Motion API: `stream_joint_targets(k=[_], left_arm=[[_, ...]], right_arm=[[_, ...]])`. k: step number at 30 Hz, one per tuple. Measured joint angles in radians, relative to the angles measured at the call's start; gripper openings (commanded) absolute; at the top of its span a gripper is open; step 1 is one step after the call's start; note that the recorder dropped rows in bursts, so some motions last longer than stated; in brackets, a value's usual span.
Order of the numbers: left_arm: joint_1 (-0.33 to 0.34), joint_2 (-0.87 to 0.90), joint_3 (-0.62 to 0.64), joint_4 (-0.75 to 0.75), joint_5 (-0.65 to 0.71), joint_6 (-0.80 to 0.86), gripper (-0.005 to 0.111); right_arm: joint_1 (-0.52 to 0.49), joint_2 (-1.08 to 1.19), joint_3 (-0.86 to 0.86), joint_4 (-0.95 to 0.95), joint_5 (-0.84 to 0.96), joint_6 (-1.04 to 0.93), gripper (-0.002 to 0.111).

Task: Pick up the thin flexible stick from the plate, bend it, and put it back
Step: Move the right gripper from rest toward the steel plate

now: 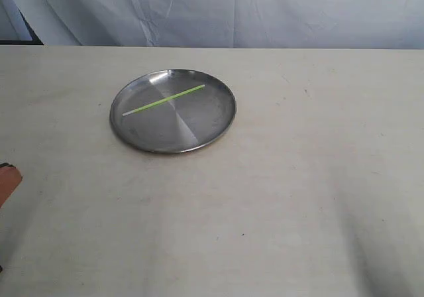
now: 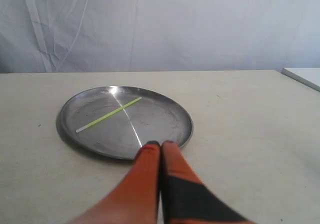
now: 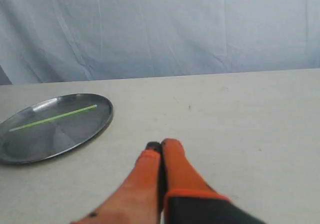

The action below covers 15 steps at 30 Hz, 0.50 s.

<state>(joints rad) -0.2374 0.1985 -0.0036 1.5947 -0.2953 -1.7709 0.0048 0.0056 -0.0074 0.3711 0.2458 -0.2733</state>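
**Stick lies straight on the plate, both pincers clenched and empty**

The thin flexible stick [image 1: 163, 100] rests flat inside the plate [image 1: 136, 136], lying diagonally across its far half. It is straight, yellow-green along most of its length and pale at the end nearer the left of the exterior view. Both ends sit within the low rim. The round, shiny metal plate stands on the pale desk [image 1: 298, 178], left of the middle, with a wrinkled white cloth backdrop [image 1: 232, 12] behind.

The left pincer [image 2: 160, 144] hovers high above the desk, well away from the plate, its orange fingers [image 2: 147, 169] pressed together with nothing between them. Only its tip shows at the left edge of the exterior view. The right pincer [image 3: 161, 145] is likewise clenched and empty, over bare desk well apart from the plate.
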Motion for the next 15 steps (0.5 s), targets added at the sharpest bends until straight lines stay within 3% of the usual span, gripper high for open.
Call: stream_joint_targets(k=[5, 12, 15], left_arm=[[0.0, 0.0, 0.0, 0.0, 0.0, 0.0, 0.0], [0.0, 0.0, 0.0, 0.0, 0.0, 0.0, 0.0], [0.0, 0.0, 0.0, 0.0, 0.0, 0.0, 0.0]], right_arm=[[0.0, 0.0, 0.006, -0.032, -0.183, -0.015, 0.0], [0.0, 0.0, 0.006, 0.186, -0.512, 0.07, 0.0], [0.0, 0.0, 0.006, 0.227, -0.582, 0.233, 0.0]])
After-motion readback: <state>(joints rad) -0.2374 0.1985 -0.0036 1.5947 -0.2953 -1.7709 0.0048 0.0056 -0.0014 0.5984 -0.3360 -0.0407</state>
